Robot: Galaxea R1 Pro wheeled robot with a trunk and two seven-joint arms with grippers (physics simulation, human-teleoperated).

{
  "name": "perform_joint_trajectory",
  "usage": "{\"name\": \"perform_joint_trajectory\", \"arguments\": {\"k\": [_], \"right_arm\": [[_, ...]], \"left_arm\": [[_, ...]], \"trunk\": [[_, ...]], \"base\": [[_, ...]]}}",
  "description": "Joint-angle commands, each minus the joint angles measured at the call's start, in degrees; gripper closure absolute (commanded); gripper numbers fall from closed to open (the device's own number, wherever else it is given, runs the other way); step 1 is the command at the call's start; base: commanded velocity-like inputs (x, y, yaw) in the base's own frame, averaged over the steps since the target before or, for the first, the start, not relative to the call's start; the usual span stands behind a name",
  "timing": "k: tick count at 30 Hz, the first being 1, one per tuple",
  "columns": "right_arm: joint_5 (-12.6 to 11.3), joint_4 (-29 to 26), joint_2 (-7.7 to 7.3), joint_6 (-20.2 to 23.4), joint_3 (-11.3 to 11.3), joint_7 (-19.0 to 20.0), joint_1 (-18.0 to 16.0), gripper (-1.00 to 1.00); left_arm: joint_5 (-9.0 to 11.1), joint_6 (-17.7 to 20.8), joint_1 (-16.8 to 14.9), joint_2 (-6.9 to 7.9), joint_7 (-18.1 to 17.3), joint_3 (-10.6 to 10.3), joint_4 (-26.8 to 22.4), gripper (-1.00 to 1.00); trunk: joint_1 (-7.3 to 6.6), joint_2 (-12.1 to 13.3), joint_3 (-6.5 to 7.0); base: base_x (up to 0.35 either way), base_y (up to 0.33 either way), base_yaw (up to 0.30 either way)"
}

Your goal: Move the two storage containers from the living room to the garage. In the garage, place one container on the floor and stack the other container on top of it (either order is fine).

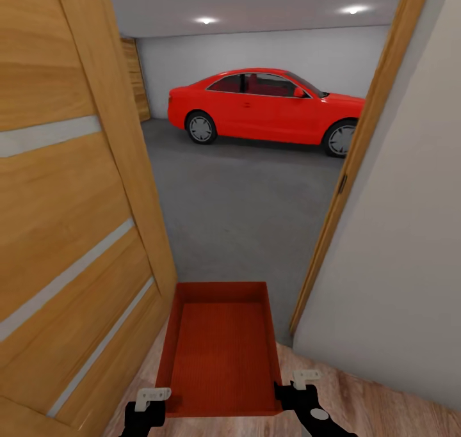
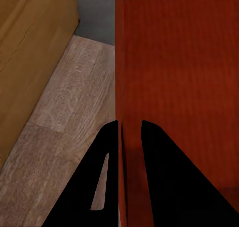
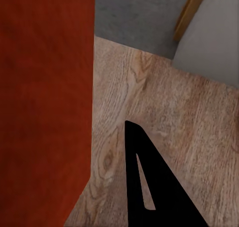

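Orange-red storage container sits at six o'clock, held over the wood-plank floor in the doorway. The left gripper pinches its thin wall between nearly closed fingers; the right gripper touches its opposite wall, grip unclear.

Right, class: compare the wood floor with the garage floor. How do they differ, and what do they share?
The wood floor is light brown with planks and grain; the garage floor is plain dark grey. The wood floor lies nearest the robot, under the bin carried by the left gripper and right gripper; the garage floor lies beyond the doorway and bears the car. Both are flat and meet at the threshold.
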Motion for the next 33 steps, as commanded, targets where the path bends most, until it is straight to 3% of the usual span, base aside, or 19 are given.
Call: {"name": "perform_joint_trajectory", "arguments": {"k": [1, 9, 25, 33], "right_arm": [[-0.01, 0.04, -0.85, -0.20, -0.40, -0.70, -0.05, 1.00], [-0.01, 0.04, -0.85, -0.20, -0.40, -0.70, -0.05, 1.00], [-0.01, 0.04, -0.85, -0.20, -0.39, -0.70, -0.05, 1.00], [-0.01, 0.04, -0.85, -0.20, -0.40, -0.70, -0.05, 1.00]], "left_arm": [[0.69, -0.14, -0.04, 0.07, 0.51, 0.95, -0.02, 1.00], [0.69, -0.18, -0.04, 0.07, 0.51, 0.95, -0.02, 1.00], [0.69, -0.23, -0.04, 0.07, 0.51, 0.95, -0.02, 1.00], [0.69, -0.23, -0.04, 0.07, 0.46, 0.95, -0.02, 1.00]], "trunk": [[0.00, -0.02, -0.04], [0.00, -0.02, -0.04], [0.00, -0.02, 0.32], [0.00, -0.02, 0.39]], "base": [[0.010, 0.125, 0.000], [0.002, 0.165, -0.009], [0.000, 0.007, -0.239], [0.000, 0.185, -0.071]]}}
